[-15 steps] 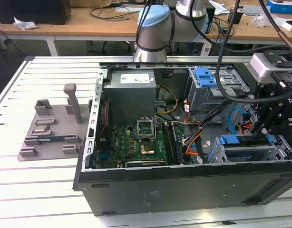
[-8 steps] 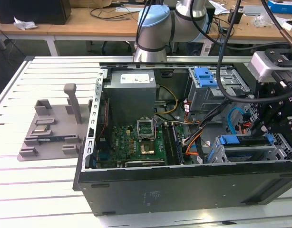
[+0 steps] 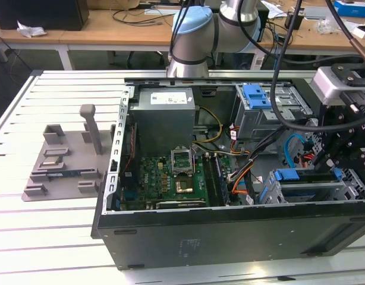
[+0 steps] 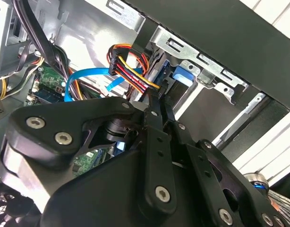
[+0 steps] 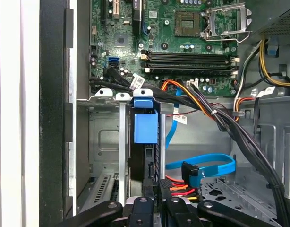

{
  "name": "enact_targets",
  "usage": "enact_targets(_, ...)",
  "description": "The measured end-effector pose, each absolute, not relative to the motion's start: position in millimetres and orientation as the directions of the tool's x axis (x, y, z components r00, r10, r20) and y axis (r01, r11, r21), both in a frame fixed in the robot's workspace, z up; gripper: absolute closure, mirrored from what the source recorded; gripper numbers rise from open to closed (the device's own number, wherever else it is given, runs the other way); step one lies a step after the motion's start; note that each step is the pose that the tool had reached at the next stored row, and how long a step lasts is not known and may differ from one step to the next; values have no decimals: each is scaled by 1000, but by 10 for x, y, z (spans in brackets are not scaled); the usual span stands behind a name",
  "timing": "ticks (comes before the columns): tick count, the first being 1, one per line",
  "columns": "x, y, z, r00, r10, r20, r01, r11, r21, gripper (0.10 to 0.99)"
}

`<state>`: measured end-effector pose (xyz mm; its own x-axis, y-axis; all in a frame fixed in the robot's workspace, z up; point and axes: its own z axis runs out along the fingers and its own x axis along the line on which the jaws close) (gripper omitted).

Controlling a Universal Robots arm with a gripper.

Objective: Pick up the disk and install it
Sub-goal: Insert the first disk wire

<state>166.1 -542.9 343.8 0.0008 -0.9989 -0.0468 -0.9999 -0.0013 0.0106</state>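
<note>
Slatted bench point(image 3: 57, 237) carries the open computer case point(image 3: 230, 237); hand point(image 5: 154, 208) pinched narrow at the disk point(image 5: 146, 161) (mostly hidden in its bay).

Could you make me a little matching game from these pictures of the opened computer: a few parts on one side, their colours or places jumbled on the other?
Things:
1. flat data cable
2. power supply box
3. disk
4. grey plastic fixture

Descriptions:
A. standing in a metal cage, blue tab on its end
B. light blue, curving across the case floor
C. outside the case, on the slatted table
D. grey metal, beside the green motherboard

Pairs: 1-B, 2-D, 3-A, 4-C
</note>
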Motion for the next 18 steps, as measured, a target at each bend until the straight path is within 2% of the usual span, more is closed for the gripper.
enact_targets(17,1661,-5430,3357,1,-999,-49,-1000,-1,11,922)
enact_targets(18,1660,-5431,3362,1,-999,-47,-1000,-1,11,847)
